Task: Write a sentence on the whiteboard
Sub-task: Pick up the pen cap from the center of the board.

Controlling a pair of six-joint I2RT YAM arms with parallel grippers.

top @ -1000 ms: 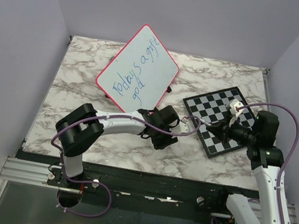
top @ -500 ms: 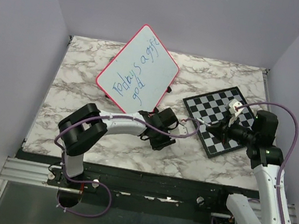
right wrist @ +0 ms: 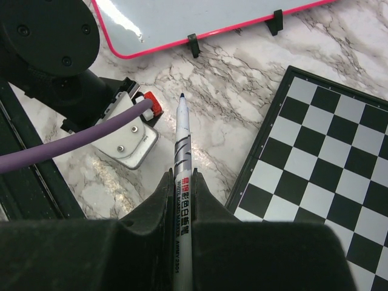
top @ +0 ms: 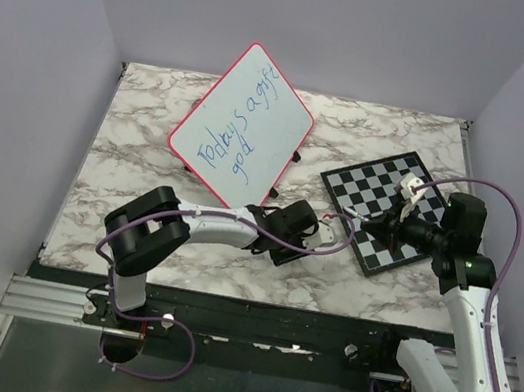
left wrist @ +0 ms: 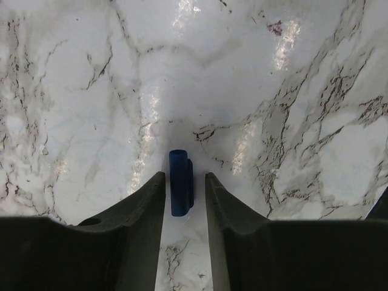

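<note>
Found left gripper (left wrist: 185, 177) low over worktop (left wrist: 79, 91), jaws apart and set either side of a blue cap (left wrist: 180, 162), a sliver of marble showing on each side; no grip on it yet. Took the cap for the marker's own, probably wanted for capping up. Found right gripper (right wrist: 182, 182) clamped on marker (right wrist: 182, 136), bare tip pointing forward past the fingers, off any surface, above bare marble between chessboard (right wrist: 327, 151) and left arm (right wrist: 48, 48). Judged the hold along the barrel suited to pressing the tip down like a pen. Noted whiteboard (top: 280, 123) further back on the worktop, left of centre, on its small black feet, turned at an angle, apart from both grippers. Read sentence (top: 240, 121) in blue as roughly "Today's a gift", with "god" beneath. Reckoned the writing either paused or finished; could not tell which.
</note>
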